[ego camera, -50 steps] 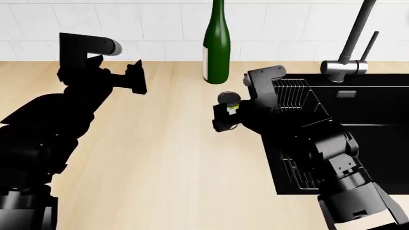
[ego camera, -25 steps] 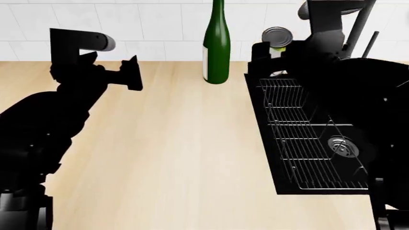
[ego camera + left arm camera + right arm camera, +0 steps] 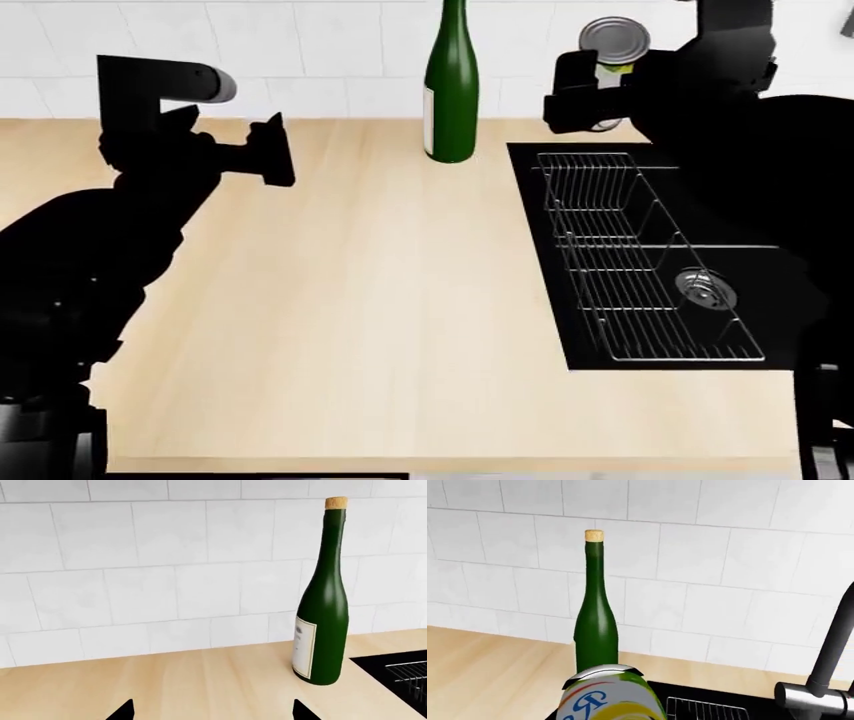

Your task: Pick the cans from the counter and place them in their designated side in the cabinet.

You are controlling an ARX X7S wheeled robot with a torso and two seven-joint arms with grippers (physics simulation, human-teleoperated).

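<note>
1. The right gripper [image 3: 597, 92] is raised over the back edge of the black sink [image 3: 747, 270], closed around a can [image 3: 615, 45] with a silver lid and a yellow and white label
2. In the right wrist view that can [image 3: 610, 696] fills the near foreground, upright, with the green bottle [image 3: 596, 612] standing behind it against the white tiled wall [image 3: 727, 570]
3. The left gripper [image 3: 274, 152] hovers over the counter [image 3: 347, 320], well apart from the bottle [image 3: 451, 85]; its fingertips [image 3: 124, 711] stand wide apart with nothing between them
4. A wire rack [image 3: 627, 250] lies in the sink
5. The faucet [image 3: 827, 680] is only partly in view, probably at the sink's back rim
</note>
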